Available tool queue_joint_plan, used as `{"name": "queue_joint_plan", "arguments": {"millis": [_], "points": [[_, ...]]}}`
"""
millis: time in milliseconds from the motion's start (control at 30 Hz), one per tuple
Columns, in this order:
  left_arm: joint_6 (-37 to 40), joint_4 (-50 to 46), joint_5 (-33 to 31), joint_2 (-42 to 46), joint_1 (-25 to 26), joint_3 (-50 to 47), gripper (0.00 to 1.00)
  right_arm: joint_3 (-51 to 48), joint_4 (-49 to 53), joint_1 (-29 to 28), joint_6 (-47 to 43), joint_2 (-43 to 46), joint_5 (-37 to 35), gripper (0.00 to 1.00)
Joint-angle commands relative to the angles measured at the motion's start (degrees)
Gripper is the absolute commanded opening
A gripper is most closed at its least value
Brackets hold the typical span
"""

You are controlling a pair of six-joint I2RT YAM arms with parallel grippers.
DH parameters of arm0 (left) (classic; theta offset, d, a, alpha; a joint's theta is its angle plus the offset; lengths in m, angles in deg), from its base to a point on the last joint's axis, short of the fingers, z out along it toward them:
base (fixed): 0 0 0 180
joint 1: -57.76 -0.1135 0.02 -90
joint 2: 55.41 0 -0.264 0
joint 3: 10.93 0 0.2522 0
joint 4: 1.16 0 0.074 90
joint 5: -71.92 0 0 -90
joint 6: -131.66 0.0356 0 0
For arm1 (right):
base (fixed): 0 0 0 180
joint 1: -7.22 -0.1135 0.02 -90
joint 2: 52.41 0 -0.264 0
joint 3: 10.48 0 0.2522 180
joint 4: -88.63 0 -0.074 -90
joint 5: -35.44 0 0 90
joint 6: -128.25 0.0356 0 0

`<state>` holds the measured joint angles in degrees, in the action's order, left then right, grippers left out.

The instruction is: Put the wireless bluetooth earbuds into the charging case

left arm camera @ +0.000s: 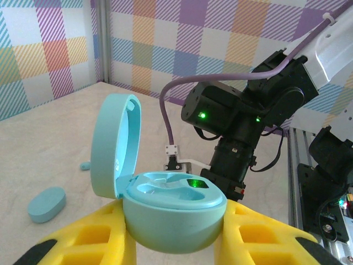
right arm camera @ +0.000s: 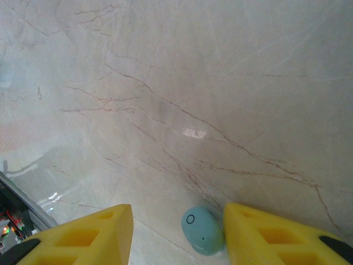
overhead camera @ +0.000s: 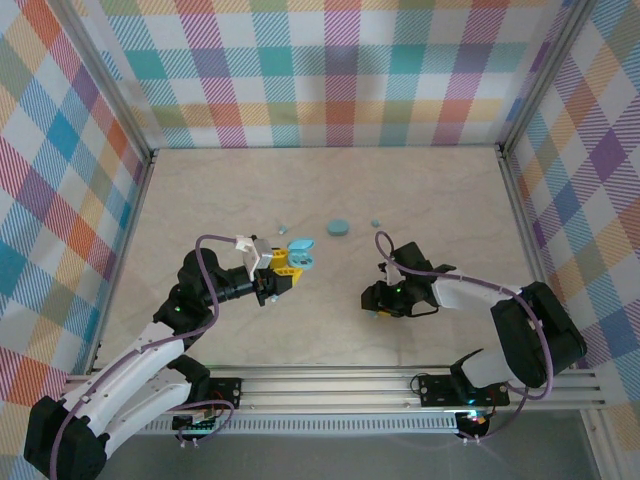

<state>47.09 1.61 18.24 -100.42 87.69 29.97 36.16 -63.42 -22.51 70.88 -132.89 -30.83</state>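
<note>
Holding the charging case (left arm camera: 174, 212) clamped between its yellow fingers, the left pincer (overhead camera: 285, 265) keeps it above the desk (overhead camera: 450, 200), a little left of centre. The lid (left arm camera: 113, 143) stands swung up toward the far edge and the hollowed top faces upward, which seems meant to leave the sockets open to a drop from above. Whether either socket is already filled I cannot tell.

Further toward the far edge, a closed case (overhead camera: 340, 227) lies flat, with one loose earbud (overhead camera: 283, 228) to its left and another (overhead camera: 376, 222) to its right, all apart from both arms.

Right of centre and nearer the front edge, the right pincer (right arm camera: 177, 210) is low over the desk with its jaws wide. A third earbud (right arm camera: 203, 231) lies on the desk between its fingers, close against the one on the right of the wrist view. I judge this a pickup about to close, with the nub off-centre enough to risk slipping.
</note>
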Motion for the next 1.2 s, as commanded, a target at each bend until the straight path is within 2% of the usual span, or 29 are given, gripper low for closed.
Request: {"name": "queue_joint_plan", "arguments": {"millis": [0, 400, 567, 767, 967, 1167], "points": [[0.29, 0.16, 0.20, 0.89, 0.48, 0.11, 0.13, 0.71, 0.55, -1.01, 1.11, 1.63, 0.71, 0.47], [0.15, -0.01, 0.33, 1.16, 0.48, 0.11, 0.14, -1.40, 2.53, -4.10, 3.39, 5.13, -0.64, 0.47], [0.04, 0.08, 0.45, 1.29, 0.48, 0.11, 0.14, -0.76, 5.85, -4.15, 1.57, 7.22, -2.76, 0.47], [-0.07, -0.01, 0.51, 1.42, 0.48, 0.37, 0.14, 4.45, 13.48, -5.55, -4.16, 7.86, -8.49, 0.45], [-0.07, -0.01, 0.51, 1.42, 0.46, 0.38, 0.14, 10.82, 22.44, -10.99, -11.80, 5.11, -16.56, 0.42], [-0.11, -0.08, 0.65, 1.24, 0.48, 0.72, 0.14, 16.63, 29.19, -16.86, -16.71, -1.60, -23.55, 0.38]]}}
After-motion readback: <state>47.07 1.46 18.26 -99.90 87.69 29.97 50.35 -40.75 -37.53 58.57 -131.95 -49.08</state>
